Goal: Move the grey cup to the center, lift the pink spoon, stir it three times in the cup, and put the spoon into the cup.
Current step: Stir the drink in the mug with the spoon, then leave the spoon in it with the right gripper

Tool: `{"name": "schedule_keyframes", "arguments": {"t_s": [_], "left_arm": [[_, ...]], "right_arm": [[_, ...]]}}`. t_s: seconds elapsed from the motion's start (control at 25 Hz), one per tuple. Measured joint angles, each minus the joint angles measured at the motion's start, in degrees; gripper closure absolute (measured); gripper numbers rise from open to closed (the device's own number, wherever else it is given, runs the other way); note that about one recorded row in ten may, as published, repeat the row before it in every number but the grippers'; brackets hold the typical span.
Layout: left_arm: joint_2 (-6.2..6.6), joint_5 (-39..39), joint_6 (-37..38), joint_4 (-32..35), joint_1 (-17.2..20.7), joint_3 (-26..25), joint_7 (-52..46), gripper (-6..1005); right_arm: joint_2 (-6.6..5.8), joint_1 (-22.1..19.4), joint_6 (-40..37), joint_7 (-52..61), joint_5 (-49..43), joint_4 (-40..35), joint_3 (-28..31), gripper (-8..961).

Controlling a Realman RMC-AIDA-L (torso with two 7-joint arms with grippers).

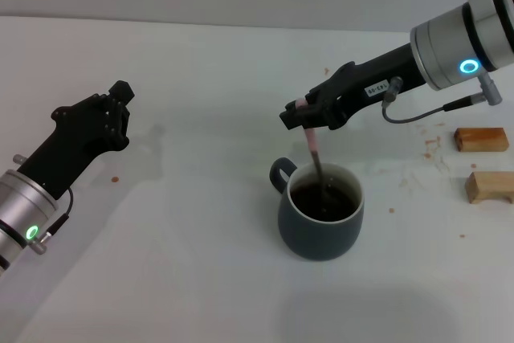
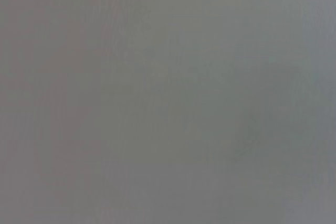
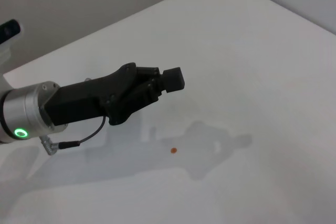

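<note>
The right tool [image 1: 307, 116] is pinched narrow on the top of the pink spoon [image 1: 315, 153], holding it nearly upright with its metal end down in the dark liquid of the grey cup [image 1: 321, 212]. The cup stands around the middle of the counter [image 1: 193, 70], a little toward the right and the near edge, its loop handle pointing at the left edge. So I would say the stirring is under way, or the spoon is about to be let go into the cup.

The left tool [image 1: 112, 114] hangs idle over the left side of the counter, well apart from the cup; from the right wrist view its fingers [image 3: 170, 78] look drawn together with nothing between them.

What could go wrong: the cup looks fairly full, so a wide or quick stir could slop liquid over the pale rim. A push of the spoon against the wall could slide or tip the cup, as nothing steadies it. If the spoon is released while upright, it may drop and splash.

Two wooden blocks [image 1: 482, 139] lie by the right edge, clear of the work.

There is a small white label [image 1: 377, 87] on the right arm, but I cannot read its print.
</note>
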Motion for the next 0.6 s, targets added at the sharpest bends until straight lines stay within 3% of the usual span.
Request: {"name": "schedule_keyframes", "arguments": {"t_s": [0.32,0.6], "left_arm": [[0.05,0.01,-0.11,0.0,-0.02,0.0,0.11,894],[0.26,0.03,0.27,0.0,0.19,-0.01,-0.15,893]], "right_arm": [[-0.02,-1.27,0.42,0.44,0.16,-0.11,0.48,712],[-0.02,-3.76,1.45,-0.28,1.9,-1.34,4.8,568]]}}
